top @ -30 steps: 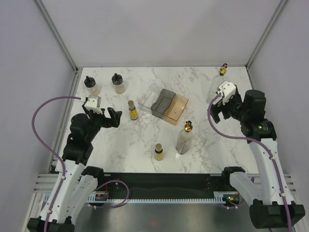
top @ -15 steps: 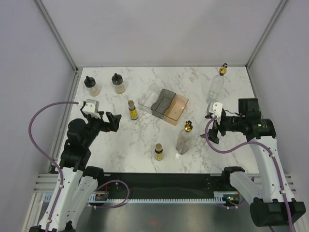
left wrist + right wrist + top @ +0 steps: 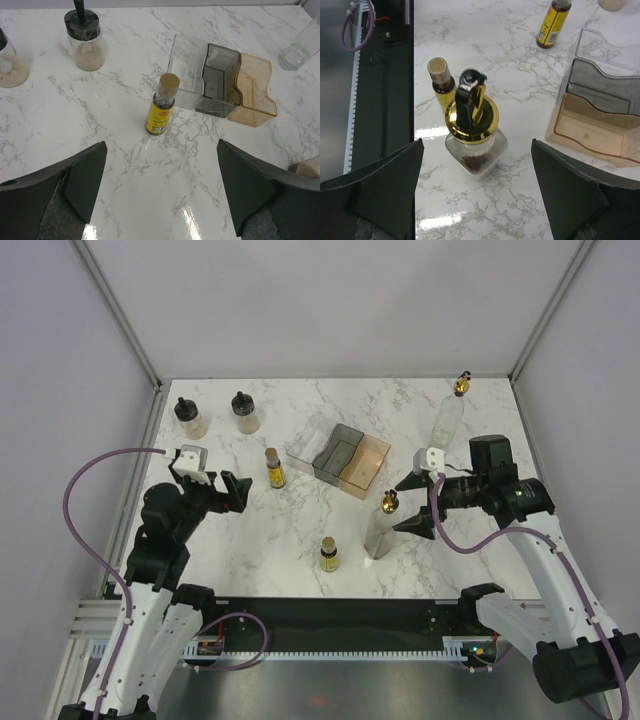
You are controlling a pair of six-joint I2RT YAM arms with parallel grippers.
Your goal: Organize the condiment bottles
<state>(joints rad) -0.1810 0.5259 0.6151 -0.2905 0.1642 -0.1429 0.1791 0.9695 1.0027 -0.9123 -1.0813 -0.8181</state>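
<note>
Across the table (image 3: 290, 530) from above, we are counting six condiment bottles outside the tray (image 3: 312, 445): two tall bottles (image 3: 380, 530), two amber bottles (image 3: 274, 470), two squat bottles (image 3: 189, 418). At the left wrist, our left claw (image 3: 161, 150) is gaping toward one amber bottle. At the right wrist, our right claw (image 3: 477, 145) is hanging spread just short of one tall bottle. We are judging this a reach, with advancing and squeezing next.

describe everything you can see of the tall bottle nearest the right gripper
The tall bottle has a clear, squarish, glass-looking body, nearly empty, with reddish-brown dregs at the bottom. A gold collar carries a black pourer spout. It stands upright on the marble table, with a tiny amber bottle just beside it and the peach tray compartment farther off. The open right gripper faces it, fingers spread to either side, touching nothing.
</note>
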